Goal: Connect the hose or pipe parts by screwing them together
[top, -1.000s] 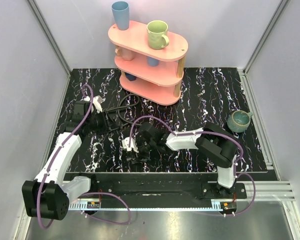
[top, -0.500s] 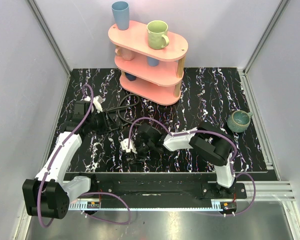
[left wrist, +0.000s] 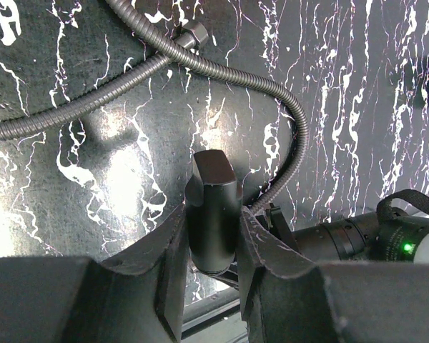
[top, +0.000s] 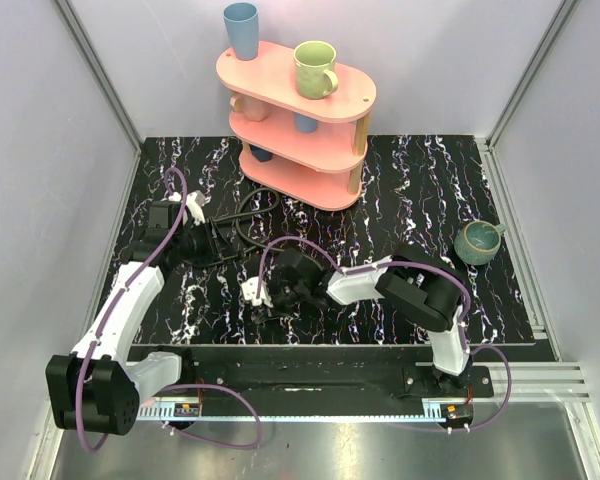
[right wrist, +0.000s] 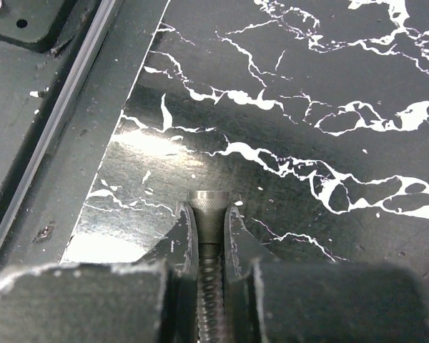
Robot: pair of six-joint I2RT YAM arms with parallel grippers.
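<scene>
A corrugated black hose (left wrist: 229, 75) curves across the marbled table, with a free nut end (left wrist: 193, 33) lying under another stretch of it. My left gripper (left wrist: 213, 221) is shut on a smooth black cylindrical part (left wrist: 213, 182) that stands between its fingers, with the hose running in beside it. In the top view this gripper (top: 212, 243) sits left of the hose loop (top: 248, 215). My right gripper (right wrist: 209, 214) is shut on another hose end, just behind its knurled nut (right wrist: 209, 202). It is low over the table near the front edge (top: 270, 303).
A pink three-tier shelf (top: 280, 75) with cups stands at the back centre. A green mug (top: 477, 241) sits at the right. The table's front edge and a black rail (right wrist: 71, 107) run just left of the right gripper. The right arm (left wrist: 386, 236) lies close beside the left gripper.
My right gripper has shut on the hose end, and its arm has shifted slightly left. The left arm and its held part have not moved.
</scene>
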